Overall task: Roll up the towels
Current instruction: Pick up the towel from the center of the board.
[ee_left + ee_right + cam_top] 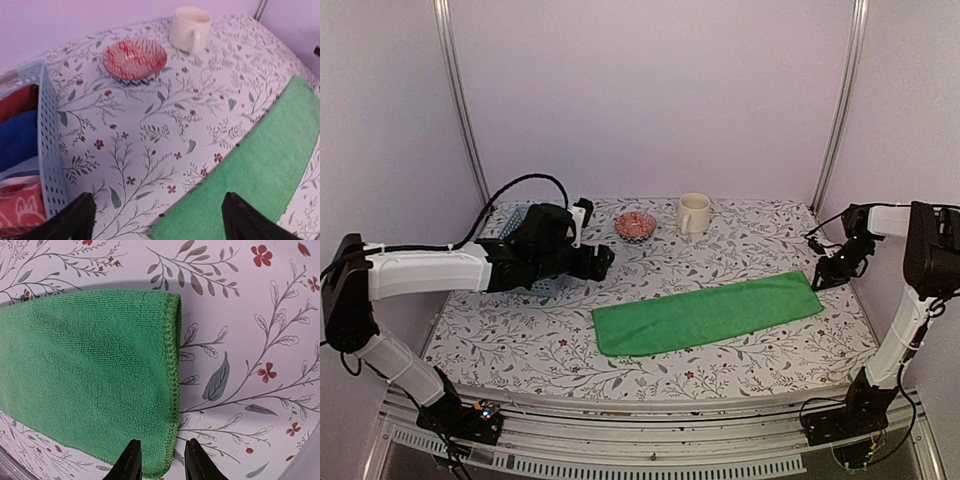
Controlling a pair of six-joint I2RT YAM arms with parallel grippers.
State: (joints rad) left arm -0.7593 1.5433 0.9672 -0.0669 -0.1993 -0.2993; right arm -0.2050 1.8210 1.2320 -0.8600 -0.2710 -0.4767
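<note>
On the left, an orange towel (20, 217) sits in the blue basket (50, 150). The left tool (160, 220) is spread wide and holds nothing. The green towel (710, 312) lies flat on the desk (520, 340) in 1 long strip. The right tool (164, 462) is a little apart, right over the towel's end. I think it should nip that end, then roll it tight and straight toward the left.
</note>
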